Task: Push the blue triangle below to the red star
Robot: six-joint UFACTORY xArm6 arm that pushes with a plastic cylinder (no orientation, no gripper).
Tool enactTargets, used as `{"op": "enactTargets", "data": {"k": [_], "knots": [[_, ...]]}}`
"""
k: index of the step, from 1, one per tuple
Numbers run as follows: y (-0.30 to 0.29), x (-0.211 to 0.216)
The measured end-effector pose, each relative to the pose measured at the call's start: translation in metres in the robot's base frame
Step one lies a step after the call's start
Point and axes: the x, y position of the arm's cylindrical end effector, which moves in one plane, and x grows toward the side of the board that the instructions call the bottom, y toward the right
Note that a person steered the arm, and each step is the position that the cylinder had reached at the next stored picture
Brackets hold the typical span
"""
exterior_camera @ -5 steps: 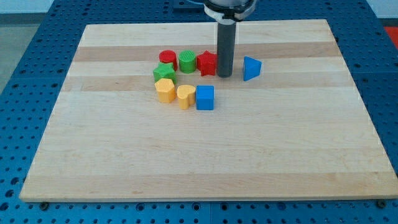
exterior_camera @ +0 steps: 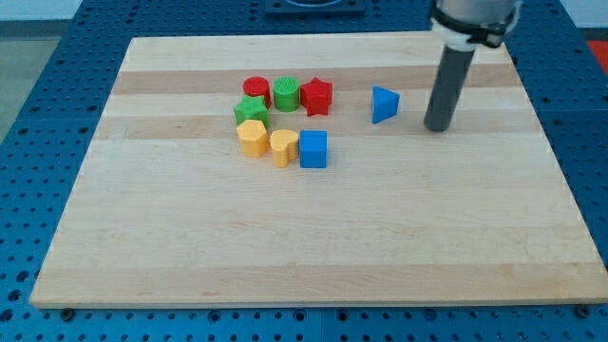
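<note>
The blue triangle (exterior_camera: 383,104) lies on the wooden board (exterior_camera: 313,237), right of centre near the view's top. The red star (exterior_camera: 316,96) sits to its left, apart from it by a clear gap. My tip (exterior_camera: 437,127) stands on the board to the right of the blue triangle, not touching it, slightly lower in the view.
Left of the red star are a green cylinder (exterior_camera: 286,92) and a red cylinder (exterior_camera: 256,91). Below them lie a green star (exterior_camera: 251,110), a yellow hexagon (exterior_camera: 252,138), a yellow heart (exterior_camera: 282,146) and a blue cube (exterior_camera: 313,149).
My tip has moved from between the red star and the blue triangle to the right side of the blue triangle. No block has moved.
</note>
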Motion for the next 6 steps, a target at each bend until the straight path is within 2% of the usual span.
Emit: {"op": "enactTargets", "data": {"k": [2,4,6], "knots": [[0.006,-0.022],[-0.013,-0.046],[-0.051,-0.048]]}}
